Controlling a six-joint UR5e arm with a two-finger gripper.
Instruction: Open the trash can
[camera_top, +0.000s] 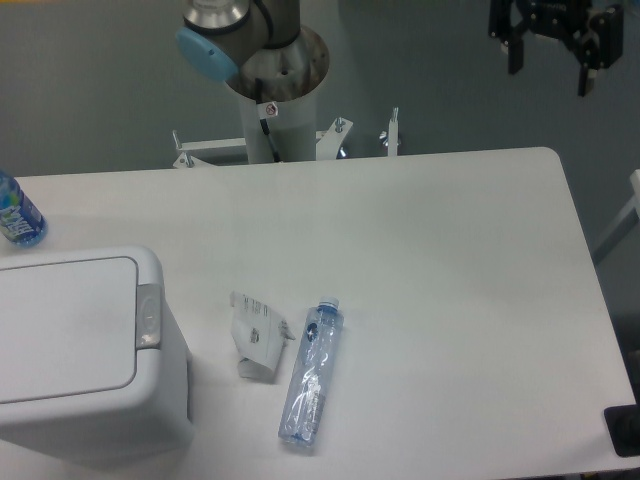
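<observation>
Trash can (85, 360), white and boxy, sits at the lower left of the frame on the bench (450, 280), its flat lid down and a small grey button (148, 317) on the right rim. Just right of it lies a crumpled white packet (256, 336), and beside that a clear plastic bottle (311, 373) on its side. Another bottle (17, 214) with a blue label stands at the left edge. At the upper right, well above the bench, hangs the black end effector (552, 45), fingers spread and holding nothing.
</observation>
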